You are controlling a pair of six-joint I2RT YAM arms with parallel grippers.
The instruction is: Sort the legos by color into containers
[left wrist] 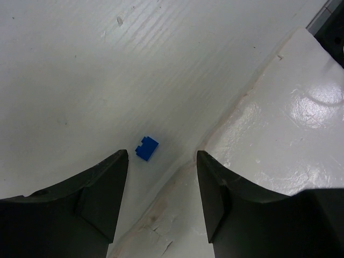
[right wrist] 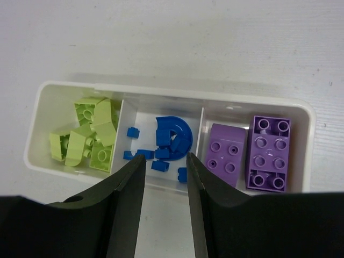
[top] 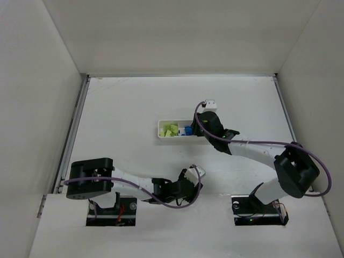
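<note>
- The task looks almost finished to me. The white tray (top: 160,129) sits in the middle of the table (top: 123,107), and each of its three compartments holds bricks of one colour only.
- In my right wrist view, the left compartment has the lime green bricks (right wrist: 88,137) in a heap. The middle one has the round blue piece (right wrist: 173,134) with several tiny blue bits (right wrist: 131,131) around it. The right one has two purple bricks (right wrist: 269,153) lying side by side.
- The right gripper (right wrist: 164,161) hovers above the near wall of the middle compartment. Its fingers are apart and I see nothing held between them.
- As far as I can see, one piece is not sorted: a small blue brick (left wrist: 147,148). It lies on the table close to the near edge, just beside the raised white ledge (left wrist: 279,134) and well apart from the tray.
- The left gripper (left wrist: 161,158) is low over this brick with its fingers spread. The brick is just beyond the tips and is not touched yet.
- In the top view I cannot make out this brick. I see no other loose piece on the table, but the arms hide some part of it.
- So I judge that what is left is to close on this blue brick, carry it far and a little left to the tray, and drop it in the middle compartment.
</note>
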